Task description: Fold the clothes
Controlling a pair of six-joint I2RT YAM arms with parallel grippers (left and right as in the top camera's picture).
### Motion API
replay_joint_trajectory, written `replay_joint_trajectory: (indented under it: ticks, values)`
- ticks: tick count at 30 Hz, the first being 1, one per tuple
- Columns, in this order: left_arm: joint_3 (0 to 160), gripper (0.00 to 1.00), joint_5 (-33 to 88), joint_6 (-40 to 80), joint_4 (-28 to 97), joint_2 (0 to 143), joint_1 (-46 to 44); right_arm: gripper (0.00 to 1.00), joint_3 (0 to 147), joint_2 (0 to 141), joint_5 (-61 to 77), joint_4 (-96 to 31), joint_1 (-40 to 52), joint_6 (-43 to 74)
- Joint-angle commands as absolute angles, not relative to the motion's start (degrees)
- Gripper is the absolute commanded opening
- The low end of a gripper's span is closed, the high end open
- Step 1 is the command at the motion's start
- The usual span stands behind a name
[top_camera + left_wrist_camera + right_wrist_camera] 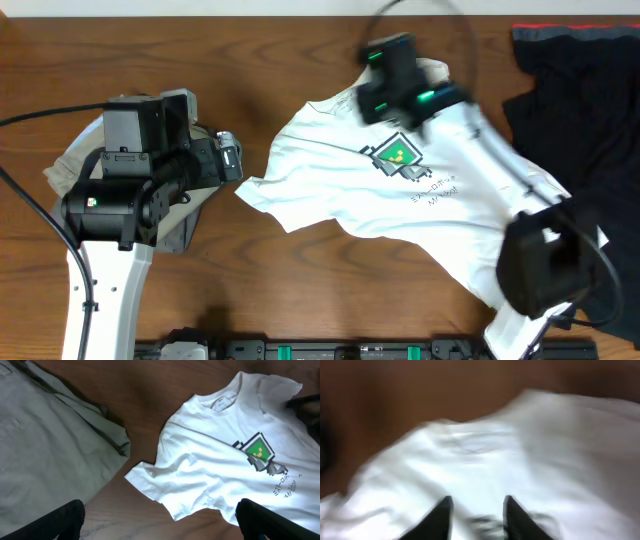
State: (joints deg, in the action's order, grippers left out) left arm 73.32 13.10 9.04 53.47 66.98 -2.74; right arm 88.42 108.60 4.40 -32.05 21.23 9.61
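Note:
The clothes, a white T-shirt (330, 170) with a green robot print (395, 153), lie spread and wrinkled in the middle of the table, collar toward the far edge. My right gripper (375, 85) hovers over the collar end. In the blurred right wrist view its fingertips (445, 507) stand a little apart above the white cloth (520, 445), with nothing between them. My left gripper (232, 157) waits left of the shirt's sleeve, wide open. In the left wrist view it (160, 522) frames bare wood in front of the T-shirt (210, 460).
A khaki folded garment (70, 165) lies under the left arm and also fills the left of the left wrist view (45, 445). A black garment with a red stripe (580, 90) lies at the far right. Bare wood runs along the front edge.

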Motion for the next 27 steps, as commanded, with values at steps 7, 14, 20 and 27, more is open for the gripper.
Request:
replay_joint_trajectory:
  ticks: [7, 14, 20, 27]
  values:
    - [74.22, 0.98, 12.93, 9.08, 53.54, 69.69, -2.98, 0.12, 88.82, 111.77, 4.10, -38.00, -5.87, 19.11]
    - [74.15, 0.97, 16.08, 9.08, 53.52, 77.01, -2.98, 0.01, 88.82, 121.19, 4.38, -35.24, -13.93, 19.31]
    - [74.15, 0.95, 16.40, 9.10, 53.54, 79.92, -2.98, 0.01, 88.79, 127.48, -0.19, -35.99, -16.80, 19.42]
    - [74.17, 0.96, 18.11, 9.08, 53.49, 79.94, -2.98, 0.01, 88.82, 130.06, -22.61, -41.69, -22.09, 24.40]
